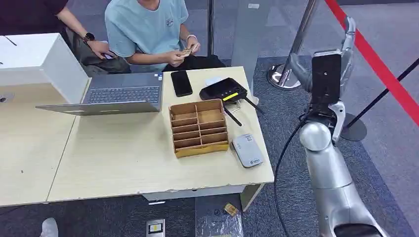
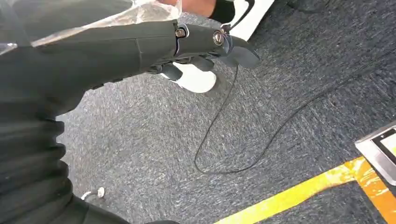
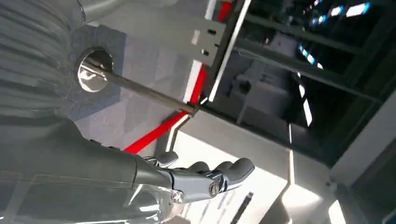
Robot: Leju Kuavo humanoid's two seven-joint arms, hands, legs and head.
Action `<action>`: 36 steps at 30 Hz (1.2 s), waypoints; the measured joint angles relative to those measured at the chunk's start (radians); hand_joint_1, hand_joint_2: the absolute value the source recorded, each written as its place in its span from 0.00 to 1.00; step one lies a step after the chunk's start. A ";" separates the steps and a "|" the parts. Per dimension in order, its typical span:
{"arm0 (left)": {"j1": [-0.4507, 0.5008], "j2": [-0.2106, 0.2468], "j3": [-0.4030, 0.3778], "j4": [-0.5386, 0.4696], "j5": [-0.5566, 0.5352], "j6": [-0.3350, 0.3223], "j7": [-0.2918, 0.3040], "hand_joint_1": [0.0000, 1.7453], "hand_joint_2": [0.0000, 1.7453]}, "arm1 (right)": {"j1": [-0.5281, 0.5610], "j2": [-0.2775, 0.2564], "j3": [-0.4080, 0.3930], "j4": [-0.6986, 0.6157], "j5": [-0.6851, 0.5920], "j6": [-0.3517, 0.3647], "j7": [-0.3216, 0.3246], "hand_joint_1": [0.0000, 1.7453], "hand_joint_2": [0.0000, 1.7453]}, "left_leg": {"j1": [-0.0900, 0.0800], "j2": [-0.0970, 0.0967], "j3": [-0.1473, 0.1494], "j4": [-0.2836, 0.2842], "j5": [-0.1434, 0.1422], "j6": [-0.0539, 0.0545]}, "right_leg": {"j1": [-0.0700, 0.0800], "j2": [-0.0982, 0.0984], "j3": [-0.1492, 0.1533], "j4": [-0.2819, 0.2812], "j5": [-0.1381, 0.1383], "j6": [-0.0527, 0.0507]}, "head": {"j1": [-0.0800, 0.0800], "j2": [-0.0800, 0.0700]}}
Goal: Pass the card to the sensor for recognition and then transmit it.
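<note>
Card [image 1: 186, 51]: one small tan card sits in the hands of a person in a light blue shirt [image 1: 148, 27], behind the table [image 1: 123, 163]. One grey card reader [image 1: 247, 150] lies beside one brown divided box [image 1: 199, 127]. The right hand [image 3: 205, 175] is raised, fingers loosely curled, holding nothing. The left hand [image 2: 205, 46] hangs over carpet, holding nothing.

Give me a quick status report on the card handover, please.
Right hand raised beside table, empty. Left hand hanging over carpet, empty. Seated person fingers a card. Sensor unobstructed.
</note>
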 joint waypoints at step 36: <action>-0.032 0.019 -0.050 -0.008 -0.102 -0.030 0.007 0.00 1.00 | -0.438 0.013 0.570 0.687 0.576 0.301 0.216 0.00 1.00 | 0.000 0.000 -0.002 0.001 0.001 -0.001 | 0.000 0.000 -0.004 0.000 0.000 0.000 | 0.000 0.000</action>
